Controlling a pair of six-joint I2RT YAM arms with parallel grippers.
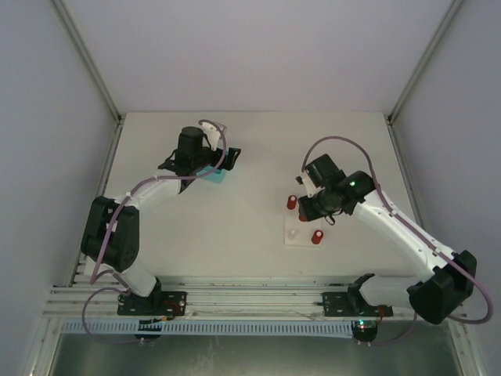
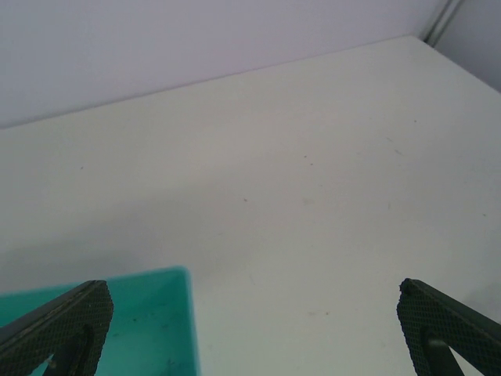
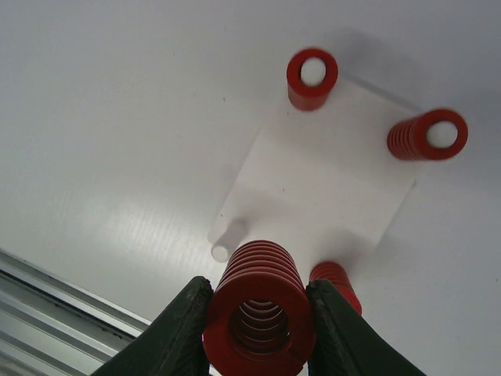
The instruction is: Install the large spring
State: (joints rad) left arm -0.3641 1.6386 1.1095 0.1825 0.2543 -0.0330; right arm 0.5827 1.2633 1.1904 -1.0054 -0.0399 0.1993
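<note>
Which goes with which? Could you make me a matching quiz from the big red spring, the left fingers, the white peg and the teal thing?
1 large red spring
2 left fingers
3 white peg
4 teal object

a spread wide, holding nothing
b bare, standing on the white plate
c clamped between the right fingers
d flat on the table, below the left fingers

Pairs: 1-c, 2-a, 3-b, 4-d.

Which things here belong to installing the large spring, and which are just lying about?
Job: large red spring, clamped in the right gripper; white base plate; its bare white peg; three other red springs at the plate.
Lying about: teal object under the open left gripper.
</note>
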